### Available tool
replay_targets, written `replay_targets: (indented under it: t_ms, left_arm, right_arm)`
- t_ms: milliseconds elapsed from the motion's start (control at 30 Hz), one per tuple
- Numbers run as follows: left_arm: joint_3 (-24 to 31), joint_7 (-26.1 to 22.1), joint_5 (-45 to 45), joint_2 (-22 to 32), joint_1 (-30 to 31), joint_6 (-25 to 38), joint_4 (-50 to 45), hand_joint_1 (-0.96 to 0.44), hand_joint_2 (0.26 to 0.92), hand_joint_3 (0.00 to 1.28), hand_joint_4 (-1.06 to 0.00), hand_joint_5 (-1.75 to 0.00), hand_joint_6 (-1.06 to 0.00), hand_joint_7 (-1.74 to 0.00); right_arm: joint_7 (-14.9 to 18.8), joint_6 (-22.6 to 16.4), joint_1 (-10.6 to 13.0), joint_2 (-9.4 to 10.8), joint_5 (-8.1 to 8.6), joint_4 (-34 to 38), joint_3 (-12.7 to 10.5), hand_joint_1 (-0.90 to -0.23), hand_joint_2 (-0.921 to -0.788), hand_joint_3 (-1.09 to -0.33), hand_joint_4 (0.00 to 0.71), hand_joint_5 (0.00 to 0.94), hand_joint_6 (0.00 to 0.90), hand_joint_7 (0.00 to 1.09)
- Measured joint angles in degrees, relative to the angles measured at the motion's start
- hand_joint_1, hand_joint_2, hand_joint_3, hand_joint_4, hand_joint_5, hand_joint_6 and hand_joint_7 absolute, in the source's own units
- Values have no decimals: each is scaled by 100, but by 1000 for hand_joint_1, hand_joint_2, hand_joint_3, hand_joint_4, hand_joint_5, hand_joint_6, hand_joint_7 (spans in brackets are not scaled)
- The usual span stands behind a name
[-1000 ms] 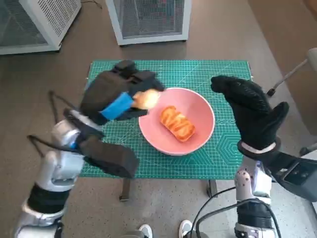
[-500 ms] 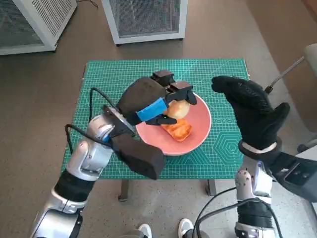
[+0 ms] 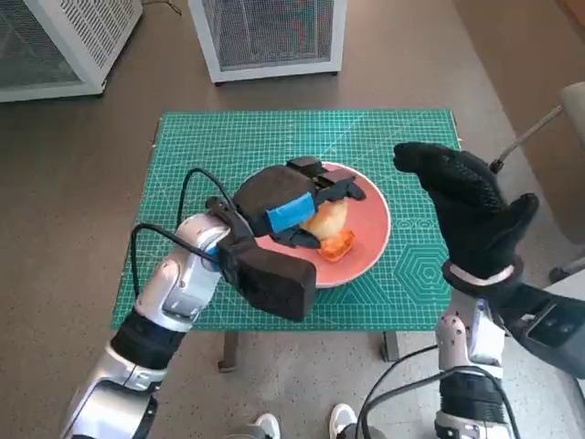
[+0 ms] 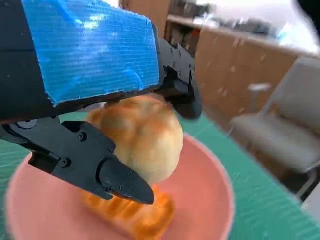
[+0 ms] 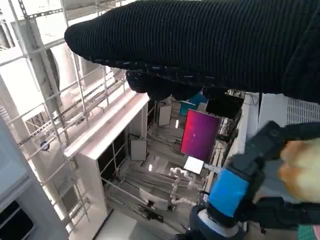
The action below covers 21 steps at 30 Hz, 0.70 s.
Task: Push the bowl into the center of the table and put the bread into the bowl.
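Since the earlier head-view frames, the left hand [image 3: 297,206] has been carried from the table's left side to a place over the pink bowl [image 3: 375,240], and the round bun [image 3: 327,218] has been brought lower, close above the bowl's inside. From the head, the bun is being held between the black fingers of that hand, just above the orange glazed pastry [image 3: 336,245] lying in the bowl. The bowl is being seen on the green cutting mat [image 3: 228,146], near the middle of the table and slightly to the right. The right hand [image 3: 464,208] is being held up beside the bowl's right rim, fingers spread, with nothing in it.

From the left wrist, the bun [image 4: 142,135] is being pinched between the black fingers [image 4: 110,175] under the blue-taped back, and the pastry [image 4: 132,215] is being shown directly beneath it inside the bowl [image 4: 210,200].

From the right wrist, the glove [image 5: 200,40] is being seen as a dark band, and the left hand [image 5: 240,190] with the bun [image 5: 300,170] is being shown beyond it.
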Motion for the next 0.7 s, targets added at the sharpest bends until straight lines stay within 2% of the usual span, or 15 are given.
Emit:
replay_targets:
  t_ms: [367,467,700]
  left_arm:
    - [368,2,-558,36,179,-105,-150,-481,920,44,-10,0,-22,-281]
    - [597,-129,-1059,-3,237,-102,-166,-480,916,39,-3,1,-16,-275]
    - [1260,-764,-2657,-74,385,-58,-166,-463,914,29,1,1,-17,-264]
  right_arm:
    - [-112,-51,-16,18,-95,63,56,-455,-921,-418,272,1,136,502]
    - [-120,-51,-32,32,-103,91,76,-455,-921,-419,271,0,135,503]
    - [-123,-39,-83,47,-102,105,134,-463,-921,-421,267,0,129,509]
